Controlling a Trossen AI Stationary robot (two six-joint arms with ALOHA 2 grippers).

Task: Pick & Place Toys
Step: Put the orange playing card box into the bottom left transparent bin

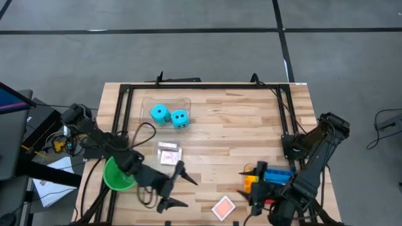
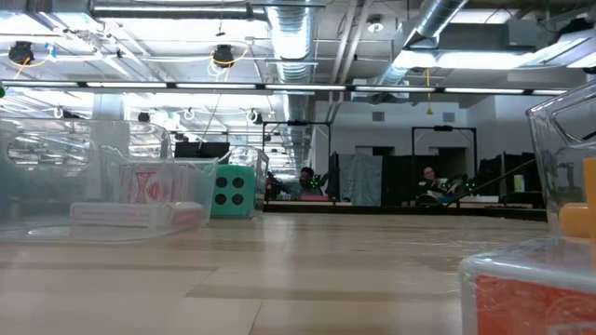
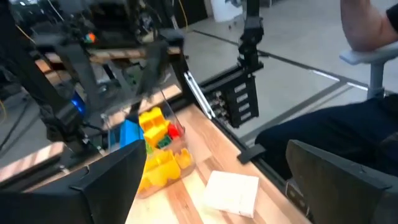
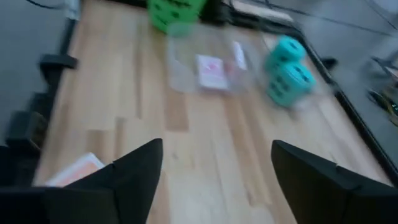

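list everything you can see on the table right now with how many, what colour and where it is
Foam dice: two, cyan with black dots, in the clear bin at the table's far left.
Playing cards: red-and-white, a small stack in a clear bin mid-left; a flat box loose at the near edge.
Plastic bricks: several, yellow, blue, orange and red, in a clear bin near the right arm.
Cup: one, green, at the near left edge.
Table: one, light wood, black frame.
Left end effector: open, above the near left, beside the cup.
Right end effector: open, at the near right.
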